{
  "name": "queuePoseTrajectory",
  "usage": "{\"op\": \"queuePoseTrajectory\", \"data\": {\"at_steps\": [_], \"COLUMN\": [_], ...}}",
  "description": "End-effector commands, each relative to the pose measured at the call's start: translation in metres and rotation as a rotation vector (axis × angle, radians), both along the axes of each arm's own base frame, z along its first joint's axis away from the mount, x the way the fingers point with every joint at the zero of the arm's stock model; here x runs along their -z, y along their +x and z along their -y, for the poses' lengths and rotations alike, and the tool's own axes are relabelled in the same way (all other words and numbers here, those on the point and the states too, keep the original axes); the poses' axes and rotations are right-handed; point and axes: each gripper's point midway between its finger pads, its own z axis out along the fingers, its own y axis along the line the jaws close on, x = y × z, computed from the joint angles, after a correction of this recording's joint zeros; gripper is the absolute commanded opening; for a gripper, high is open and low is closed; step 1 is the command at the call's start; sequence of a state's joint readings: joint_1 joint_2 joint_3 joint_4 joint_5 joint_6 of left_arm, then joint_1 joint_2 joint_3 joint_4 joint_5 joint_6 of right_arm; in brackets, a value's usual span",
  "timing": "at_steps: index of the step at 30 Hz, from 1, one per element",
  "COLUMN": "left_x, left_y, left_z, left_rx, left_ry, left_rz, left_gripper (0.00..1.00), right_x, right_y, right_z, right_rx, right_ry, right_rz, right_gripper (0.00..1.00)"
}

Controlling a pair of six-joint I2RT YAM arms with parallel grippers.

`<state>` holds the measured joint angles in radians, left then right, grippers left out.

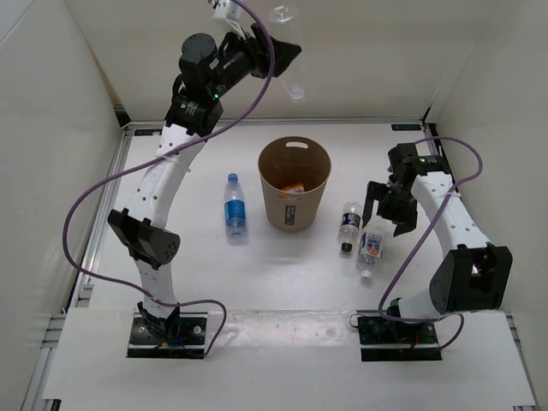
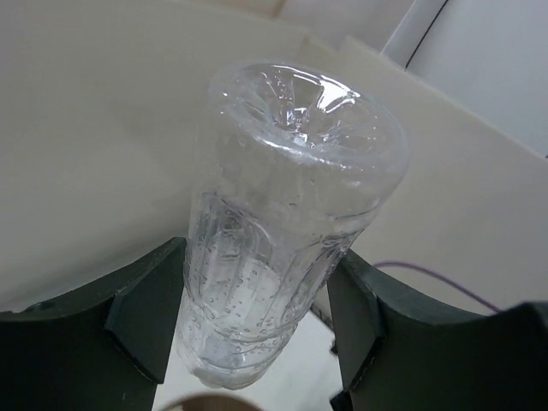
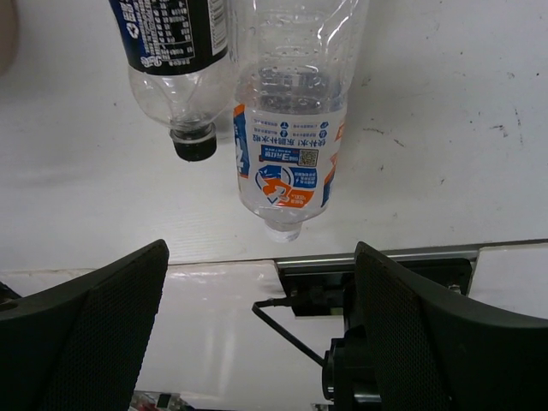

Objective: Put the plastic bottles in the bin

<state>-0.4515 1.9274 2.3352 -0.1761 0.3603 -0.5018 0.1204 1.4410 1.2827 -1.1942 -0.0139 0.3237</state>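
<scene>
Left gripper [image 1: 289, 56]: jaws clamped on the unlabelled bottle [image 1: 295, 84], raised high above the counter [image 1: 257, 265], beyond the bin [image 1: 295, 210] in the top view. Right gripper [image 1: 387, 210]: jaws apart over the dark-label bottle [image 1: 348, 227] and orange-label bottle [image 1: 371, 248], which lie right of the bin. The blue-label bottle [image 1: 234, 207] lies left of the bin.

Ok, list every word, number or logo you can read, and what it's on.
Nothing is legible.
The dark-label bottle: white small print, blurred.
The orange-label bottle: print and a square code, too small.
The blue-label bottle: too small.
The bin: a sticker, too small.
The clear bottle in the left claw: no label.
</scene>
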Motion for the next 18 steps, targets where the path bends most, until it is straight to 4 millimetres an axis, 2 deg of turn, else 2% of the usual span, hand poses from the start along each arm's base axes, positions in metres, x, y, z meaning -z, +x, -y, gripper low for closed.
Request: {"op": "queuePoseTrajectory", "data": {"at_steps": [1, 2, 4, 5, 6, 7, 8, 10, 11, 12, 14, 15, 17, 18], "left_x": [0.006, 0.009, 0.051, 0.051, 0.08, 0.087, 0.109, 0.117, 0.13, 0.131, 0.14, 0.141, 0.133, 0.12], "left_y": [-0.025, -0.033, -0.031, -0.044, -0.041, -0.049, -0.05, -0.061, -0.064, -0.071, -0.071, -0.072, -0.069, -0.065], "left_z": [-0.003, 0.004, 0.007, 0.011, 0.013, 0.011, 0.014, 0.022, 0.024, 0.03, 0.031, 0.031, 0.028, 0.02], "left_rx": [0.017, 0.037, 0.011, 0.022, 0.01, 0.013, 0.013, 0.033, 0.039, 0.058, 0.059, 0.06, 0.052, 0.034], "left_ry": [-0.004, -0.004, 0.049, 0.057, 0.093, 0.088, 0.106, 0.122, 0.157, 0.163, 0.167, 0.167, 0.168, 0.15], "left_rz": [-0.083, -0.093, -0.163, -0.16, -0.209, -0.219, -0.26, -0.271, -0.275, -0.272, -0.29, -0.29, -0.255, -0.23], "left_gripper": [0.49, 0.49, 0.5, 0.52, 0.52, 0.53, 0.56, 0.59, 0.61, 0.65, 0.71, 1.0, 1.0, 1.0], "right_x": [-0.003, -0.003, -0.003, -0.003, -0.002, -0.002, -0.001, 0.0, 0.0, -0.001, 0.001, 0.0, 0.002, 0.003], "right_y": [-0.003, -0.003, -0.002, -0.001, -0.001, 0.0, 0.0, 0.0, 0.002, 0.002, 0.002, 0.002, 0.0, -0.003], "right_z": [0.0, -0.002, -0.002, -0.003, -0.003, -0.004, -0.004, -0.005, -0.006, -0.005, -0.001, 0.0, 0.007, 0.009], "right_rx": [-0.018, -0.027, -0.022, -0.022, -0.027, -0.022, -0.025, -0.027, -0.024, -0.019, 0.0, 0.012, 0.059, 0.074], "right_ry": [-0.008, -0.007, -0.007, -0.007, -0.007, -0.007, -0.007, -0.005, -0.005, -0.005, -0.003, 0.002, 0.018, 0.03], "right_rz": [0.018, 0.021, 0.024, 0.024, 0.021, 0.021, 0.018, 0.019, 0.025, 0.026, 0.026, 0.028, 0.029, 0.024], "right_gripper": [0.9, 0.9, 0.9, 0.9, 0.9, 0.9, 0.9, 0.9, 0.9, 0.9, 0.9, 0.9, 0.9, 0.9]}}
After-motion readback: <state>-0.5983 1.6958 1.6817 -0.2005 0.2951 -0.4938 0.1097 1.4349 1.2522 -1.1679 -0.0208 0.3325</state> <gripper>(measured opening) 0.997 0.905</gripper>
